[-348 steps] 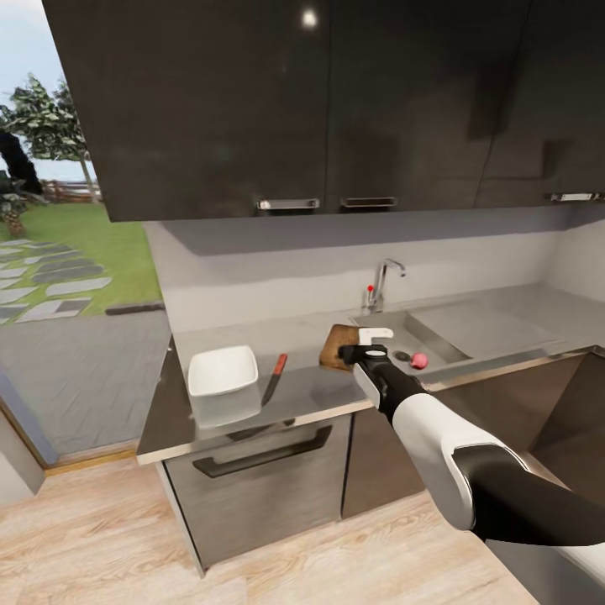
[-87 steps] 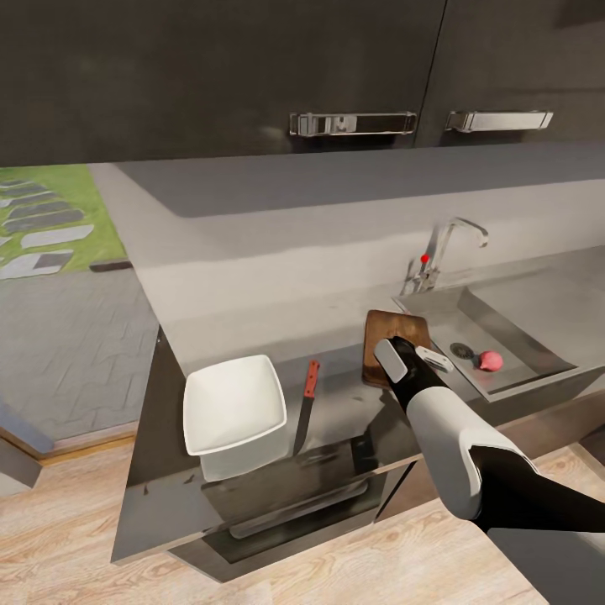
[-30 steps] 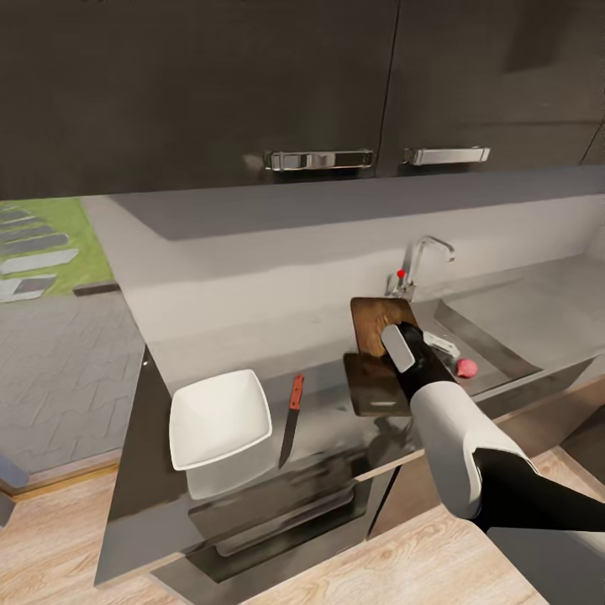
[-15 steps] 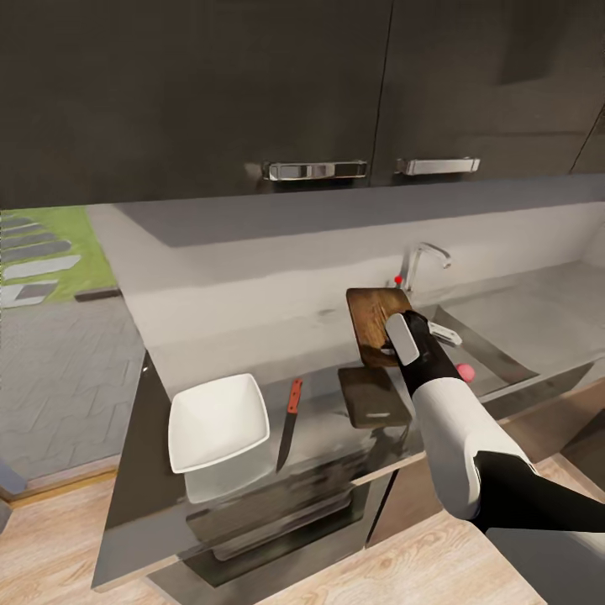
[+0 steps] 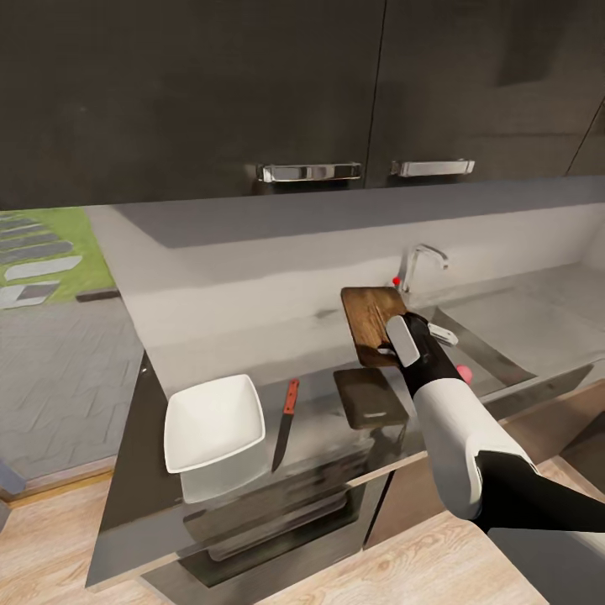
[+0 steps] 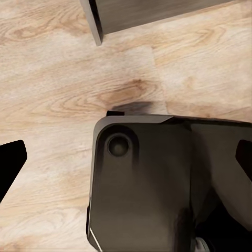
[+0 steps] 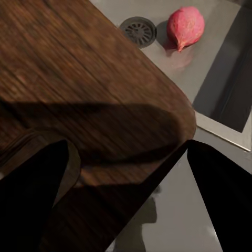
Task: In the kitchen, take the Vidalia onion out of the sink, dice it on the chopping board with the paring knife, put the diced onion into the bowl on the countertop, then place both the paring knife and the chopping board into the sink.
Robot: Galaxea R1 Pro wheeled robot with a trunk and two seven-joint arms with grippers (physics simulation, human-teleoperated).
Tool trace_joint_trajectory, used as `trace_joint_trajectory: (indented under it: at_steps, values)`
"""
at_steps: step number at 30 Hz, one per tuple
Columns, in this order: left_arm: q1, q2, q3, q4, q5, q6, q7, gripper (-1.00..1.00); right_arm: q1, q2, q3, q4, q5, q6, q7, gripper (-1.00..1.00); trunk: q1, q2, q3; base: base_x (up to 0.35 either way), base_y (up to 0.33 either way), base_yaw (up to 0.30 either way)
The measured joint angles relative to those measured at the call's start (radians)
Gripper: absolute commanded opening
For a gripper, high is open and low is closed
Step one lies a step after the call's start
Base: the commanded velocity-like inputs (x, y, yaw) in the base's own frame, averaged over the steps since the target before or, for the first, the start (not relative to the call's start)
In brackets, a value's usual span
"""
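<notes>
The countertop (image 5: 328,420) is carrying the bowl (image 5: 213,422) and paring knife (image 5: 285,413). The right gripper (image 5: 395,346) is gripping the chopping board (image 5: 370,313), lifted clear above it. The Vidalia onion (image 7: 185,27) is lying in the sink (image 7: 220,68) beside the drain.

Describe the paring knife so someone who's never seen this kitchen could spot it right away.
Start at the long grey countertop under the dark cabinets. Between the white square bowl and the raised chopping board lies the paring knife, slim and dark-bladed, with a red-orange handle.
</notes>
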Motion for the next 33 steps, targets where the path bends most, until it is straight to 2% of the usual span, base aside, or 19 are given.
trace_joint_trajectory:
  at_steps: [6, 8, 9, 12, 14, 15, 16, 18, 27, 33]
  values:
    - [-0.001, -0.005, -0.001, 0.012, 0.0, -0.001, 0.0, 1.0, 0.0, -0.003, 0.01, 0.001, 0.052, 0.006, 0.064, -1.0, 0.0, 0.0, 0.0, 0.0, -0.001, 0.0]
    - [-0.001, -0.008, -0.003, 0.025, -0.001, -0.001, 0.0, 1.0, 0.0, -0.011, 0.018, 0.002, 0.063, 0.011, 0.111, -1.0, 0.0, 0.0, 0.0, 0.0, 0.0, 0.0]
    - [-0.001, -0.011, -0.007, 0.034, -0.001, -0.001, 0.0, 1.0, 0.001, -0.018, 0.023, 0.003, 0.058, 0.032, 0.168, -1.0, 0.0, 0.0, 0.0, 0.0, 0.0, 0.0]
    - [-0.001, -0.013, -0.011, 0.04, -0.001, -0.001, 0.0, 1.0, 0.0, -0.026, 0.031, 0.002, 0.092, 0.065, 0.245, -1.0, 0.0, 0.0, 0.0, 0.0, 0.0, 0.0]
    - [-0.001, -0.013, -0.012, 0.041, -0.001, -0.001, 0.0, 1.0, 0.001, -0.028, 0.036, 0.003, 0.118, 0.076, 0.272, -1.0, 0.0, 0.0, 0.0, 0.0, 0.0, 0.0]
    - [-0.001, -0.014, -0.012, 0.042, -0.001, -0.001, 0.0, 1.0, 0.0, -0.028, 0.042, 0.003, 0.151, 0.08, 0.292, -1.0, 0.0, 0.0, 0.0, 0.0, -0.037, 0.018]
    - [-0.001, -0.014, -0.012, 0.042, -0.001, -0.001, 0.0, 1.0, 0.001, -0.029, 0.044, 0.004, 0.167, 0.083, 0.312, -1.0, 0.0, 0.0, 0.0, 0.0, -0.074, 0.096]
    - [-0.001, -0.014, -0.013, 0.042, -0.001, -0.001, 0.0, 1.0, 0.001, -0.029, 0.046, 0.006, 0.188, 0.087, 0.334, -1.0, 0.0, 0.0, 0.0, -0.003, -0.122, 0.206]
    - [-0.001, -0.014, -0.013, 0.05, -0.001, -0.002, 0.0, 1.0, 0.0, -0.028, 0.048, 0.029, 0.198, 0.086, 0.346, -1.0, 0.0, 0.0, 0.0, -0.13, -0.157, 0.266]
    - [-0.001, -0.024, -0.013, 0.06, -0.001, -0.002, 0.0, 1.0, 0.0, -0.027, 0.048, 0.031, 0.197, 0.086, 0.346, -1.0, 0.0, 0.0, 0.0, -0.204, -0.188, 0.265]
